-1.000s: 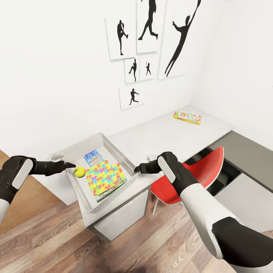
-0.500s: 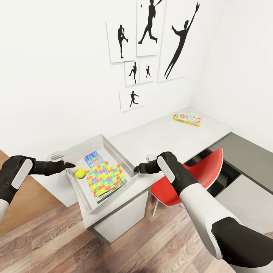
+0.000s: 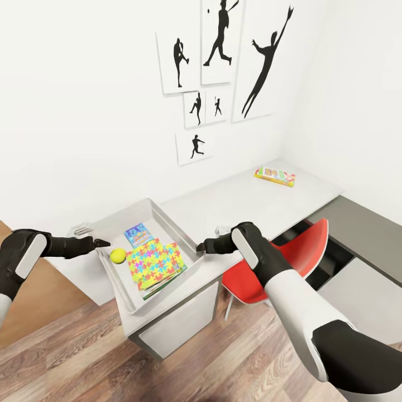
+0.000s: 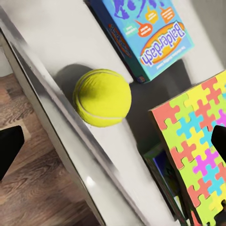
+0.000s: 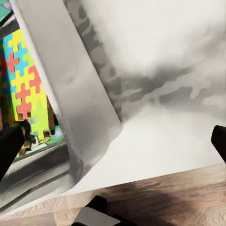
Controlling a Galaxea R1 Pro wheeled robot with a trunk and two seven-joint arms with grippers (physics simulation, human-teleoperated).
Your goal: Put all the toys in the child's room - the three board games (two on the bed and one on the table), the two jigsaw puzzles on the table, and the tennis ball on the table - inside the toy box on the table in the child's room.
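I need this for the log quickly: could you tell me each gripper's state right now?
Left gripper: open, holding nothing.
Right gripper: open, holding nothing.

Light grey desk (image 3: 240, 198) carries toy box (image 3: 167, 223) between left hand (image 3: 103, 243) and right hand (image 3: 200, 248); board game (image 3: 275, 174) lies well beyond right hand

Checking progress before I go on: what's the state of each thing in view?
toy box: upright on table, open.
tennis ball: inside box.
blue board game: flat in box.
jigsaw puzzle: in box, atop stack.
far board game: on table, outside box.
left gripper: open.
right gripper: open.
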